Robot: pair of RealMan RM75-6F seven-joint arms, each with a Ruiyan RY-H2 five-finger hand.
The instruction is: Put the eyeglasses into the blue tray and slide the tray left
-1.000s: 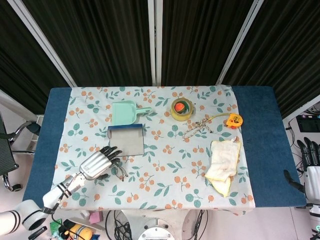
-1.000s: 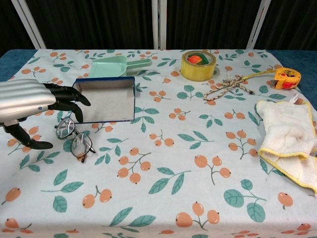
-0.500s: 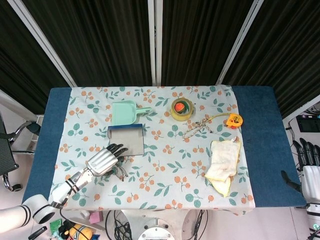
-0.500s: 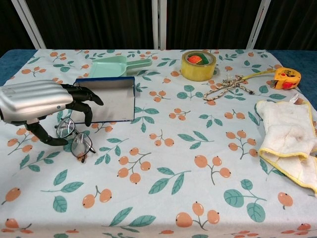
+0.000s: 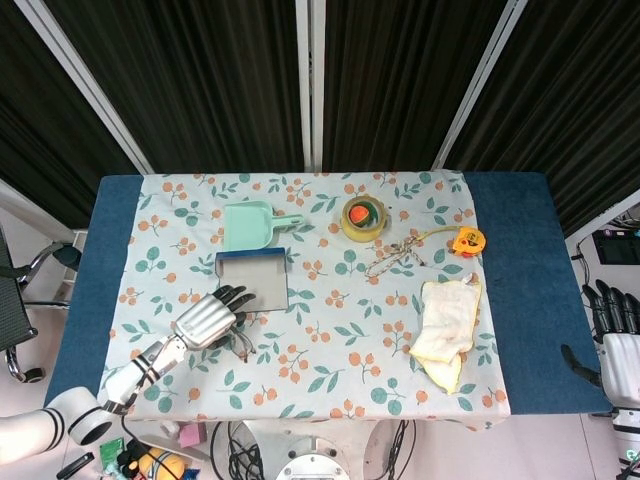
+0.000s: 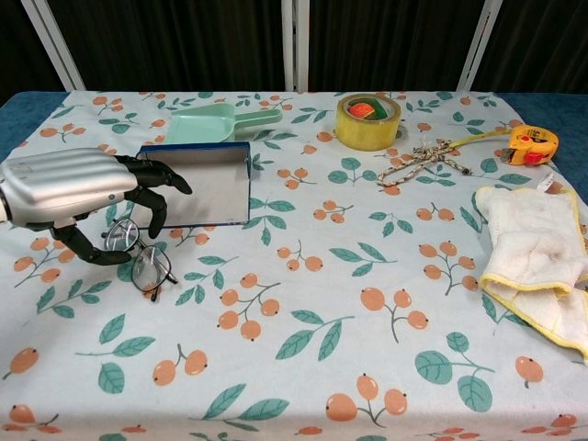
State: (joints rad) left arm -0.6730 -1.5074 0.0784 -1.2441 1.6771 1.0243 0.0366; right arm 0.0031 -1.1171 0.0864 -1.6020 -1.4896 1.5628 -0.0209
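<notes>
From the head view, the left hand is hovering low over the near-left part of the flowered cloth, its dark fingers curving down and apart with nothing in them, reaching toward the near edge of the blue tray. The glasses are lying on the cloth just beside that hand, on its right and nearer side, outside the tray. The tray is sitting just in front of a green dustpan, and a tape roll, a cord, a tape measure and a towel are lying further right. The right hand is showing at the frame's right edge, off the table, fingers pointing up and loosely apart, holding nothing. From the chest view, the left hand is hanging above the glasses, its fingertips bending down over the upper lens; I cannot tell whether they are touching the frame. The glasses are lying folded on the cloth, just in front of the tray's near-left corner. The dustpan is lying behind the tray, the tape roll is standing at the back, the cord and tape measure are lying to its right, and the towel is lying crumpled at the right edge.
</notes>
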